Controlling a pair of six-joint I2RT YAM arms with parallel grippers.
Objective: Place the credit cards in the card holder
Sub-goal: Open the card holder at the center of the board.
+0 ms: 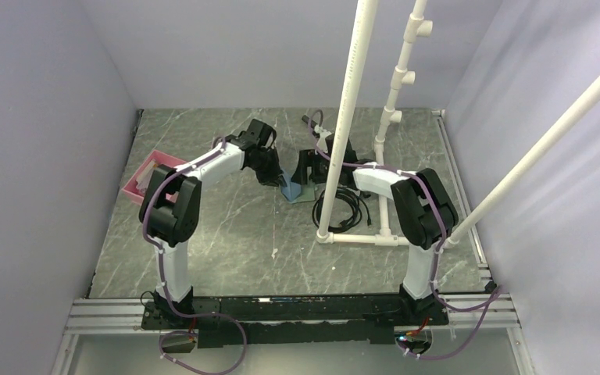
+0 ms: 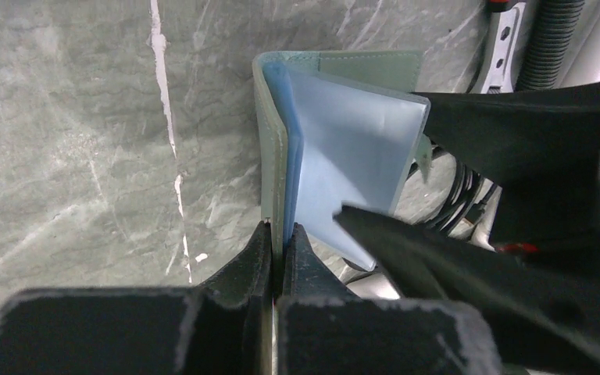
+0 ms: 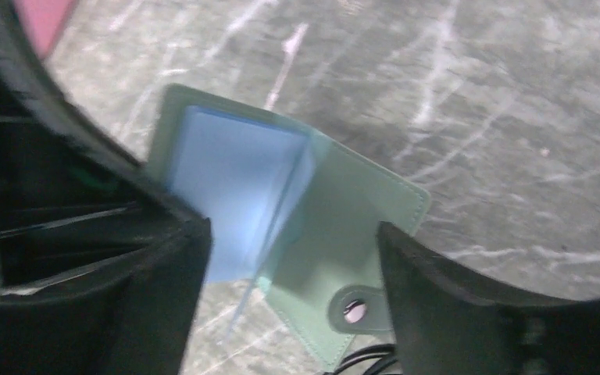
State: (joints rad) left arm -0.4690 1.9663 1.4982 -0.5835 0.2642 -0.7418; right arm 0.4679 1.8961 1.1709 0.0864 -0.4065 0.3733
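- The left gripper [image 2: 277,238] is closed down to a thin slit. It pinches the edge of one green cover of the card holder [image 2: 359,70], which is spread open like a book.
- The right gripper [image 3: 291,234] has its fingers set wide apart, with the holder's blue leaves and its other cover between them. One finger lies over the blue leaves and the other is just beside the closure tab [image 3: 351,308]. Whether either finger presses on the holder cannot be told.
- The holder is between the two grippers over the grey marbled table [image 1: 226,234], well to the right of the pink tray [image 1: 164,160]. Whether it rests on the table cannot be told.
- It is muted green outside with stitched edges. Inside are pale blue, half-clear leaves, and the rounded tab carries a round snap.
- The left wrist view shows the pinch on the cover edge-on.
- Only the right wrist view shows the tab's snap.
- Only the top view shows the whole tray. It also shows a black cable [image 1: 348,207] coiled on the far side of the holder from the tray.
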